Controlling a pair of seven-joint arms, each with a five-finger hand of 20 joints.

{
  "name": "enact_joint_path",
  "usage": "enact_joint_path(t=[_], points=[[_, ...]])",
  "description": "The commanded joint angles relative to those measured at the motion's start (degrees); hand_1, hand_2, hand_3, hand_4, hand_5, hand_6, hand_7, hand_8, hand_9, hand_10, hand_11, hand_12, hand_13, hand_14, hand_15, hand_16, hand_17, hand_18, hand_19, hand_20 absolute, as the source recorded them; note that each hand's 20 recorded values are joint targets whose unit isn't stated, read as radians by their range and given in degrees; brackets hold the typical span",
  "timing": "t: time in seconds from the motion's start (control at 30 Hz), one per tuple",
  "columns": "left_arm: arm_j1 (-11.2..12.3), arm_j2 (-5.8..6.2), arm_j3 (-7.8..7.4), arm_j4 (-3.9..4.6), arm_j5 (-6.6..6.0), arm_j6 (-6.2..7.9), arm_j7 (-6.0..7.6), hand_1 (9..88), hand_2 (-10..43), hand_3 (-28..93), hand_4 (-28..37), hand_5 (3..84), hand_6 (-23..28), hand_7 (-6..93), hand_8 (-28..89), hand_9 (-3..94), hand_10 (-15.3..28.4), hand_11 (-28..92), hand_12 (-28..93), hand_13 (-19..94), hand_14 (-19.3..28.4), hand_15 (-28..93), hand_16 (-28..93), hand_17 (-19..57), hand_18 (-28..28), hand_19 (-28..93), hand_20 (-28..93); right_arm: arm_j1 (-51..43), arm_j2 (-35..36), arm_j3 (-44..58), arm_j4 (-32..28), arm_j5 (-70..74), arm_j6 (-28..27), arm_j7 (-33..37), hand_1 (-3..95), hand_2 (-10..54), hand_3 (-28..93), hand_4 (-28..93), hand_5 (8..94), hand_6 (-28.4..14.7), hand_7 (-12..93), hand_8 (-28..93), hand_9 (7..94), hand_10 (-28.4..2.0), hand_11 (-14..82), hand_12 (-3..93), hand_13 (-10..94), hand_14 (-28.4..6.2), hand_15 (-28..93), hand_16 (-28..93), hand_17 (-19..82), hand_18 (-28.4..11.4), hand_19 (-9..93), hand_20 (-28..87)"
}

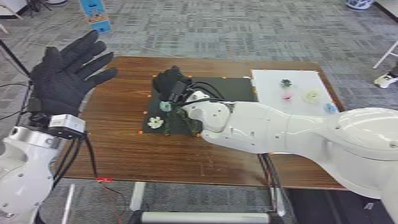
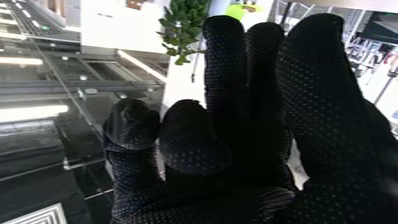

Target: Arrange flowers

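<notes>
The right hand point(image 1: 169, 81), released, is at the far-left corner of the dark mat point(image 1: 236, 90); the white flower point(image 1: 155, 122) lies by its near-left corner. Pinch 1 flower lightly, sparing petals.

Bright indoors – harsh white light strips point(image 2: 32, 113)

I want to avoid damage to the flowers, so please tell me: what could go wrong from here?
The right hand is close to the teal flower on the dark mat; a low move may push it or the white flower nearby.
The black cables at the wrist could perhaps catch a flower.
The blue flower lies near the right arm; a swing that way might brush it.
</notes>
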Motion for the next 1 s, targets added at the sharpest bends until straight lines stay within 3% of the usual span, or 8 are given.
enact_joint_path(t=[0.03,0.23,0.3,0.43,0.47,0.57,0.73,1.0], points=[[-0.28,-0.14,-0.16,0.16,0.08,-0.67,-0.41,21.2,-4.4,63,-28.3,28.5,3.1,13.8,-8,24.2,11.3,13,16,20,14.7,14,4,-9.2,26.2,42,0,1.06,0.22,0.83,-0.65,-0.31,-1.14,-0.23,52.7,-9.5,56,-28,64.8,6.3,30,-7,74.4,-6.1,18.7,24.4,72,-4.9,87,36,38,-19.8,91,54],[-0.07,-0.05,-0.2,0.08,0.0,-0.42,-0.26,21.4,-4.3,63,-28.3,28.5,3.0,13.9,-8,24.2,11.3,13,16,20,14.6,13,4,-9.2,26.2,43,0,1.17,0.48,1.12,-1.27,-0.2,-2.63,-0.5,50.4,-9.5,59,-28,64.5,6.3,29,-7,73.8,-6.5,20.2,22.6,71,-4.8,87,36,38,-19.8,91,55],[-0.12,0.07,-0.09,0.1,-0.06,-0.39,-0.11,21.3,-4.4,63,-28.3,28.5,3.0,13.9,-8,24.2,11.3,13,16,20,14.7,13,4,-9.2,26.2,43,0,1.14,0.71,1.56,-1.67,-0.62,-3.81,-0.77,44.1,-9.5,72,-28,64.2,6.3,29,-7,72.9,-6.7,20.8,22.0,71,-5.0,87,36,38,-19.7,91,55],[-0.02,0.05,-0.1,0.08,-0.13,-0.45,-0.2,21.6,-4.2,63,-28.3,28.5,3.1,13.9,-8,24.2,11.3,13,16,20,14.6,13,4,-9.2,26.2,43,0,0.67,1.42,3.34,-3.04,-2.47,-9.09,0.6,46.8,-7.4,83,-27,62.3,5.8,28,-7,74.9,-5.9,13.2,40.3,70,-5.6,87,36,37,-20.0,90,56],[0.22,0.08,-0.22,0.01,-0.1,-0.33,0.0,21.4,-4.3,63,-28.3,28.5,3.1,13.8,-8,24.2,11.4,13,16,20,14.7,13,4,-9.2,26.2,43,0,0.72,1.46,3.58,-2.9,-2.16,-9.87,0.13,47.1,-4.9,84,-26,60.7,5.6,26,-10,73.7,-6.6,16.8,47.6,70,-5.9,87,36,37,-20.2,91,56],[0.29,0.03,-0.16,0.07,-0.17,-0.18,-0.1,21.3,-4.2,63,-28.3,28.5,3.1,13.8,-8,24.2,11.4,13,16,20,14.6,13,4,-9.2,26.2,43,0,0.39,2.25,5.5,-3.89,-1.79,-14.88,0.24,43.0,0.3,88,-22,57.4,5.1,23,-15,71.3,-8.9,37.0,52.7,71,-6.9,89,37,37,-21.3,92,56],[0.28,0.1,0.02,0.01,-0.17,0.15,-0.02,21.2,-4.0,63,-28.3,28.5,3.1,13.9,-8,24.2,11.4,13,16,20,14.6,13,4,-9.2,26.2,43,0,0.03,2.83,8.06,-4.68,-0.77,-22.07,0.8,32.3,13.4,93,-14,50.5,4.5,20,-15,78.2,-10.1,60.2,37.7,77,-6.8,90,37,43,-22.4,93,61],[0.73,-0.01,-0.12,0.01,-0.25,0.03,-0.23,21.2,-3.9,63,-28.3,28.5,3.1,13.9,-8,24.2,11.4,13,16,20,14.6,13,4,-9.2,26.2,42,0,-0.74,3.19,9.65,-3.9,-0.14,-27.21,0.99,25.3,20.6,93,-2,52.7,4.6,19,-15,84.2,-9.6,68.2,31.0,83,-6.1,93,38,50,-23.0,93,69]])
